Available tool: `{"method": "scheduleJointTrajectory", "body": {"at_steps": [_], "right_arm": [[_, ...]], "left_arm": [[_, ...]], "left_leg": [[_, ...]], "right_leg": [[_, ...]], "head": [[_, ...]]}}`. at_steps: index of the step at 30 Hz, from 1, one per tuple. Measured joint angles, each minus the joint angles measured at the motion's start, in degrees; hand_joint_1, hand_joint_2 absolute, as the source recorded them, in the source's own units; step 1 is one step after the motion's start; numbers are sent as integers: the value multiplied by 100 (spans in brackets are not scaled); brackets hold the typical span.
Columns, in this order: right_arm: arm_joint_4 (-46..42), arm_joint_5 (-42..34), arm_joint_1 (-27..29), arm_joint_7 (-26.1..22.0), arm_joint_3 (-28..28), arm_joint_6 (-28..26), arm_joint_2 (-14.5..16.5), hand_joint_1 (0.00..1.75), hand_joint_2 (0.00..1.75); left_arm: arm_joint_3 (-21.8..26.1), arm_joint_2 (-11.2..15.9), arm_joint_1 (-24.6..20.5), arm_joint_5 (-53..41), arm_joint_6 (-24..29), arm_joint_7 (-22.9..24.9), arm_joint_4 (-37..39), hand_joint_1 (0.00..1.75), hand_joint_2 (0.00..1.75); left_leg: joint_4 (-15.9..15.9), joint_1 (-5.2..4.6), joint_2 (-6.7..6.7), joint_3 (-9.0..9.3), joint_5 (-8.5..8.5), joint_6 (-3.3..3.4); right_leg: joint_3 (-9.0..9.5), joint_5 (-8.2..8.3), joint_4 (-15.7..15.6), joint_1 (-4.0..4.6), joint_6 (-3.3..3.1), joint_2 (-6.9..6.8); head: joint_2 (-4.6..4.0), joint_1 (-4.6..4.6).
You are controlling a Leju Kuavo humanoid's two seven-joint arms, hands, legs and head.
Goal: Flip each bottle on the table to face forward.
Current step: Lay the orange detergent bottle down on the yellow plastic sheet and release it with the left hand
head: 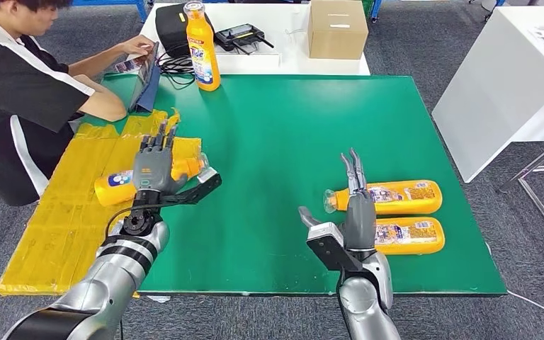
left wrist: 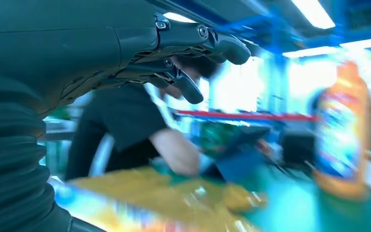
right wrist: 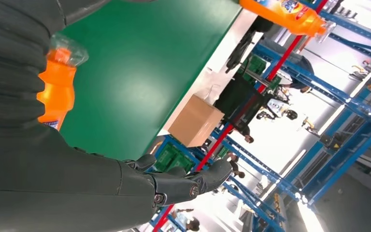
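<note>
Three orange bottles lie on their sides. One lying bottle (head: 117, 187) rests on the yellow mat (head: 57, 234), with its cap toward the green table top. My left hand (head: 157, 166) hovers over this bottle, fingers stretched and apart, holding nothing. Two more lie side by side at the right: the farther bottle (head: 397, 197) and the nearer bottle (head: 412, 236), labels up. My right hand (head: 358, 209) hovers open above their cap ends. A fourth bottle (head: 202, 47) (left wrist: 340, 140) stands upright at the table's far edge.
A person (head: 21, 92) sits at the far left corner with a tablet (head: 146, 81). Behind the green table (head: 283, 142) stands a white table with a cardboard box (head: 336, 28), a black bag and a controller. Another white table (head: 510, 78) stands to the right.
</note>
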Motion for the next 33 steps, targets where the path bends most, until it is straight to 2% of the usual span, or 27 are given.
{"method": "scheduleJointTrajectory", "body": {"at_steps": [5,12,14,16,19,21,23,27,33], "right_arm": [[74,83,-42,71,-27,-28,-16,0,175],[174,147,-64,84,-46,-97,-16,0,175],[196,288,-69,154,-48,-156,-20,0,175],[221,645,-99,344,-48,-282,-52,0,175],[297,1404,-247,720,-69,-461,-204,0,175],[407,1968,-415,955,-144,-562,-386,0,175],[591,2472,-647,1129,-275,-656,-594,0,175],[1157,3107,-1222,1353,-589,-819,-975,0,175],[1979,3620,-1899,1591,-959,-1130,-1330,0,175]], "left_arm": [[-296,78,168,-4,0,541,-697,0,175],[-541,98,331,3,0,530,-1225,0,175],[-498,68,352,157,-1,131,-1303,0,175],[-263,-77,362,633,-3,-839,-1331,0,175],[250,-444,362,1788,-97,-2385,-1265,0,175],[437,-676,385,2596,-240,-2982,-1216,0,175],[460,-862,445,2991,-290,-3153,-1205,0,175],[341,-1121,567,3215,-225,-3187,-1205,0,175],[70,-1286,661,3505,-139,-3260,-1207,0,175]], "left_leg": [[0,7,-6,0,2,-2],[0,6,-7,0,3,-2],[0,5,-8,0,3,-2],[0,3,-12,-2,2,-2],[1,-6,-16,-2,2,-1],[1,-14,-14,-1,2,2],[3,-22,-16,-2,3,4],[6,-27,-18,-1,4,6],[6,-25,-18,-1,4,6]], "right_leg": [[0,0,1,4,0,-3],[1,0,3,4,0,-2],[0,0,2,4,0,-3],[0,0,1,4,0,-6],[0,0,0,0,1,-8],[1,1,-2,-4,2,-8],[2,2,-2,-7,3,-8],[2,3,-3,-16,5,-8],[1,3,-2,-16,5,-8]], "head": [[0,-1],[0,0],[0,-1],[0,-1],[0,-2],[0,-2],[0,-1],[0,-2],[0,-3]]}}
